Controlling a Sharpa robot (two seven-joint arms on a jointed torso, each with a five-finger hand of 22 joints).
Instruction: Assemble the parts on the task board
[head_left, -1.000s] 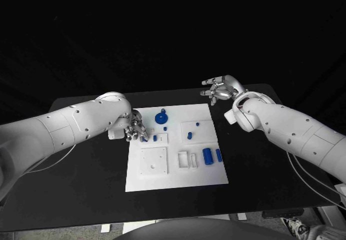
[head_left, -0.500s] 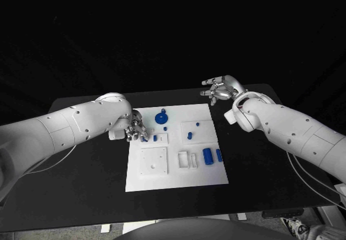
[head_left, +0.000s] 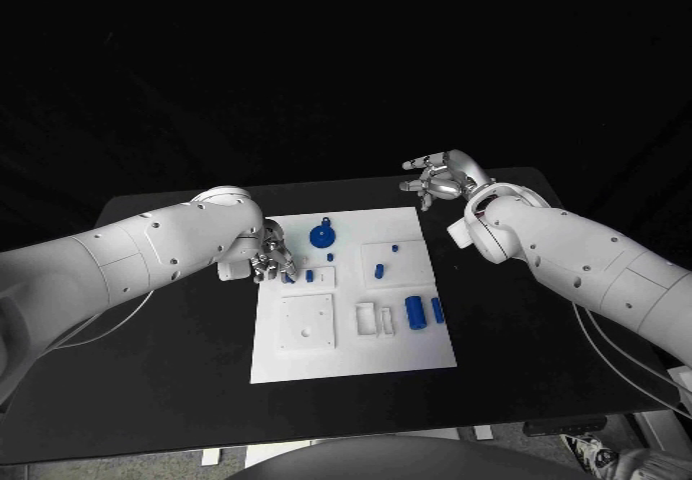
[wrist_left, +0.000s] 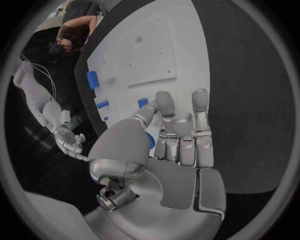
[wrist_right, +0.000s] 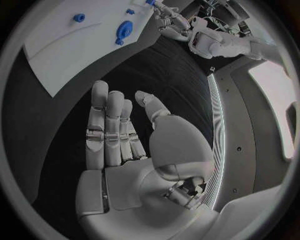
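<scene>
In the head view, the white task board lies in the middle of the frame. The left hand rests at its upper left edge, probably to seat a small blue part there. The right hand waits in the upper right, off the board, fingers apart and empty.

In the left wrist view, the left hand's fingers curl around something blue; a firm grip cannot be confirmed.

In the right wrist view, the right hand is only partly open, and a round blue part sits on the board.
</scene>
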